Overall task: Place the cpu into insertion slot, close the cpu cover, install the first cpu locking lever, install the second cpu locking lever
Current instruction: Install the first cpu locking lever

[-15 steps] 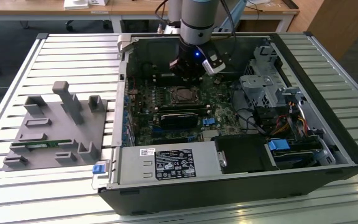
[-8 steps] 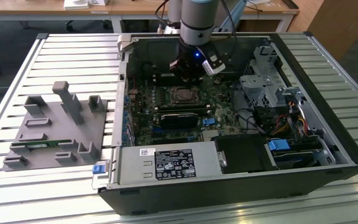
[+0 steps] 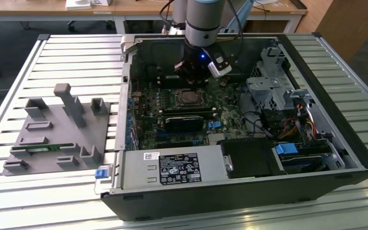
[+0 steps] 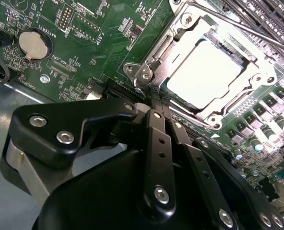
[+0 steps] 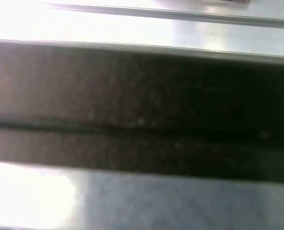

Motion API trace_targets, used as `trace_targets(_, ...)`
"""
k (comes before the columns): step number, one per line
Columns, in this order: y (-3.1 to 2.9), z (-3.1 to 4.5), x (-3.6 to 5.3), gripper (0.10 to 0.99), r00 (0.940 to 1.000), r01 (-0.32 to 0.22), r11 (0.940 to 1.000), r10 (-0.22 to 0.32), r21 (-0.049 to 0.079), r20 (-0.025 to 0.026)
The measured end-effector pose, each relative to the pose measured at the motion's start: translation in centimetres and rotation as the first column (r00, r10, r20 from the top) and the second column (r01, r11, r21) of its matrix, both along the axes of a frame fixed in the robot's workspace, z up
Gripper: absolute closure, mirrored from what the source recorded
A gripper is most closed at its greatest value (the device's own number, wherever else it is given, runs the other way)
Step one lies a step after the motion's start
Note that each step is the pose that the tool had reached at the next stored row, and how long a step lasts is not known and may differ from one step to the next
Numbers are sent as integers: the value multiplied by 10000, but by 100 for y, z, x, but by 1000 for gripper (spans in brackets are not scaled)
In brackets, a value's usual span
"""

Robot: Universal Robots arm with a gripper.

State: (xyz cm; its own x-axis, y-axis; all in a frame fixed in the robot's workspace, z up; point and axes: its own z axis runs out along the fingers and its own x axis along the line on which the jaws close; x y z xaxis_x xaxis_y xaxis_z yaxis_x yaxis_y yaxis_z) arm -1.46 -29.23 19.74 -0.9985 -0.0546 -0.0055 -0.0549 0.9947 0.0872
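The cpu (image 4: 206, 72) lies with its silver-grey top up in the insertion slot (image 3: 178, 97) on the green board inside the open computer case. The cpu cover (image 4: 168, 45), a silvery frame, lies flat down around it. A thin steel locking lever (image 4: 247, 29) runs along the slot's far side. My gripper (image 4: 156, 93) is shut with nothing between its black fingers (image 4: 153, 120). Its tips hover just beside the cover's hinged corner (image 4: 141, 74). In the exterior view the gripper (image 3: 193, 76) hangs over the board just behind the slot.
A coin battery (image 4: 32, 44) and long memory slots (image 4: 276, 9) flank the slot. A black card (image 3: 185, 122), the power supply (image 3: 171, 167) and a drive cage (image 3: 270, 91) with cables crowd the case. A grey fixture rack (image 3: 56, 134) stands on the slatted table at the exterior view's left.
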Motion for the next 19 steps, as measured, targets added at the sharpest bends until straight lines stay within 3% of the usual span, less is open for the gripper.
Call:
trace_targets(7, -2, 109, -1, 980, 10000, 0, 10000, 0, -10, -6)
trace_targets(19, -42, 110, -1, 980, 10000, 0, 10000, 0, -11, -6)
